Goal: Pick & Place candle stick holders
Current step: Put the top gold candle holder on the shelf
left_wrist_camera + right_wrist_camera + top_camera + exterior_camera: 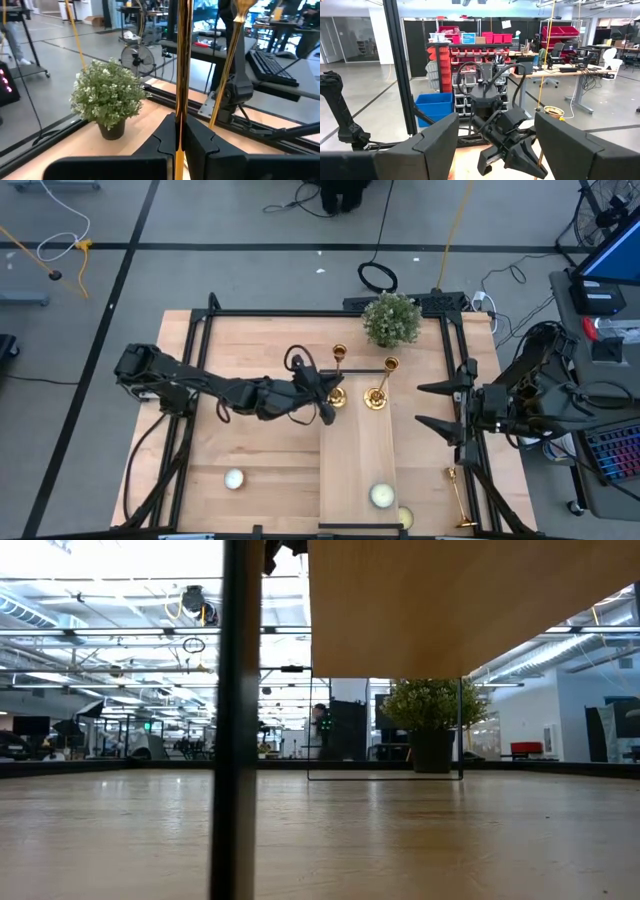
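Closest to us, our left hand (178,142) is pinched on the stem of a gold candlestick (337,375), standing near the center of the surface (260,350). A second candlestick (378,388) stands just right of it, a third (460,500) lies at lower right. Our right hand (432,405) waits spread wide at the right edge. Potted plant (390,319) sits top center.

Robotics lab / open workshop floor. Wooden table (260,445) in a black frame (300,313) on grey concrete with taped lines (130,260) and loose cables (60,242). Right wrist view: racks of red parts bins (480,37), blue tub (434,107), desks with chairs (555,52). Left wrist view: fan (137,60), keyboard (272,65). Low view: exposed ceiling ducts (195,605), strip lights.
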Robot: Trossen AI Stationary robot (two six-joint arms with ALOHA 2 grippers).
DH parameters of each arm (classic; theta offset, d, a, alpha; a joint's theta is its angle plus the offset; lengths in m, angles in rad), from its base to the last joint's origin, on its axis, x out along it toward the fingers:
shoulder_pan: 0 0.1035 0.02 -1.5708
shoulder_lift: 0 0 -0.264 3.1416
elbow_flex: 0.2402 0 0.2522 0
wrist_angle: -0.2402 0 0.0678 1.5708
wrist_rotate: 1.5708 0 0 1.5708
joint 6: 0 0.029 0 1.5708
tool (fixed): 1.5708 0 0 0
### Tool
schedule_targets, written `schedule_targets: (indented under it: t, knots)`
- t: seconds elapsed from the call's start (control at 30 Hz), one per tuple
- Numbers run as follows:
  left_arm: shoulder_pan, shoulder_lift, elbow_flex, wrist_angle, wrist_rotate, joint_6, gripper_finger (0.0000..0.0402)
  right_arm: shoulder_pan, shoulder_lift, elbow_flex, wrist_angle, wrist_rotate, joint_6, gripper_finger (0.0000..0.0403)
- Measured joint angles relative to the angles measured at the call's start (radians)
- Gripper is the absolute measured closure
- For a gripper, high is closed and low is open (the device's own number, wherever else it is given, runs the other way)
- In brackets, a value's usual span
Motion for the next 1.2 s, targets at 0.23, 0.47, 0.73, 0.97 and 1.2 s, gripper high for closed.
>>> schedule_targets:
  t: [0.23,0.47,0.73,0.97,1.2]
  knots:
    - [0.029,0.000,0.000,-0.006,0.071,0.018,0.0386,0.000,0.000,0.000,0.000,0.003,0.000,0.0147]
    - [0.029,0.000,0.000,-0.019,0.092,0.010,0.0386,-0.001,0.000,0.000,0.000,0.004,0.000,0.0147]
    - [0.021,0.000,0.000,-0.027,0.093,0.007,0.0386,-0.008,0.000,0.000,-0.004,0.004,0.000,0.0147]
    - [0.027,0.032,0.003,-0.022,0.110,0.003,0.0386,-0.008,0.000,0.000,-0.006,0.004,-0.001,0.0147]
    - [0.011,0.092,0.003,0.080,0.101,-0.003,0.0386,-0.008,0.000,0.000,-0.005,0.004,0.002,0.0147]
